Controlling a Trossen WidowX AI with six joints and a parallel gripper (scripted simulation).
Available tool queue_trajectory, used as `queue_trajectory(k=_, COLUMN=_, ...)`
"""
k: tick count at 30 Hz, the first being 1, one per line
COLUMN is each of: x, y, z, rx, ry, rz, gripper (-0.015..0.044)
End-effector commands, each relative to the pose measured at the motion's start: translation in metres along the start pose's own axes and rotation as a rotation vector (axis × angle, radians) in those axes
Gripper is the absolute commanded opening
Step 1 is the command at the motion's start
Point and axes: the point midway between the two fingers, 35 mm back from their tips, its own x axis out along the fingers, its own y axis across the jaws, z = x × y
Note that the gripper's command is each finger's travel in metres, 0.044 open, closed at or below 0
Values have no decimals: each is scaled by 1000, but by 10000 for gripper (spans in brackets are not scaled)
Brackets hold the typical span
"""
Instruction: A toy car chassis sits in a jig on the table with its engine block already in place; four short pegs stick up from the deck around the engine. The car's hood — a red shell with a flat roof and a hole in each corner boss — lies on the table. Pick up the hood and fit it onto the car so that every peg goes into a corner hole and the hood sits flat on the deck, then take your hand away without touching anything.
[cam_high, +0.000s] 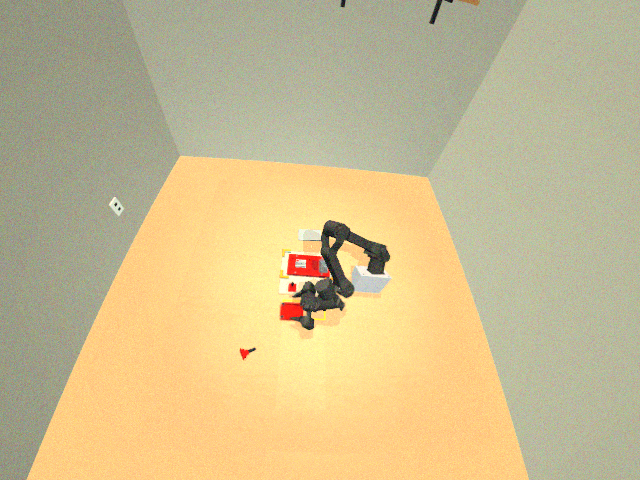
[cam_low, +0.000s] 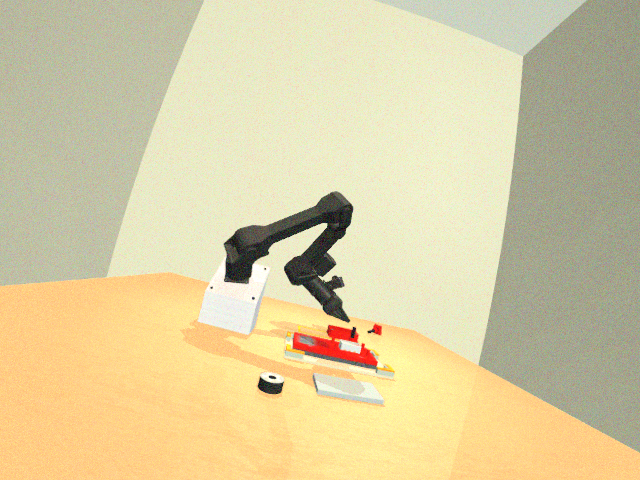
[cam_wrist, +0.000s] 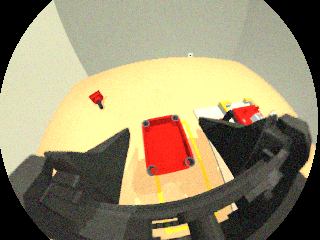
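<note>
One hood (cam_high: 290, 311) (cam_low: 338, 331) (cam_wrist: 167, 145) on table beside car jig (cam_high: 283, 273) (cam_low: 294, 354) (cam_wrist: 225, 106), awaiting pickup | gripper (cam_high: 300, 307) (cam_low: 348, 320) (cam_wrist: 166, 126) spread, empty, presumably to straddle its sides | chassis (cam_high: 308, 265) (cam_low: 330, 349) (cam_wrist: 246, 116) in jig, likely steadied for fitting

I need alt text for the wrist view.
The open gripper frames a red hood lying on the table between its fingers, ungrasped. A red-and-black object lies farther off to the left; part of the car shows at right.
</note>
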Motion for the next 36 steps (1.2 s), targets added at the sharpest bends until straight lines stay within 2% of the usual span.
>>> queue_trajectory(k=1, x=2, y=1, z=-4, rx=8, ry=4, rz=3, gripper=440)
queue_trajectory(k=36, x=17, y=0, z=-25, rx=65, ry=24, rz=-11, gripper=440)
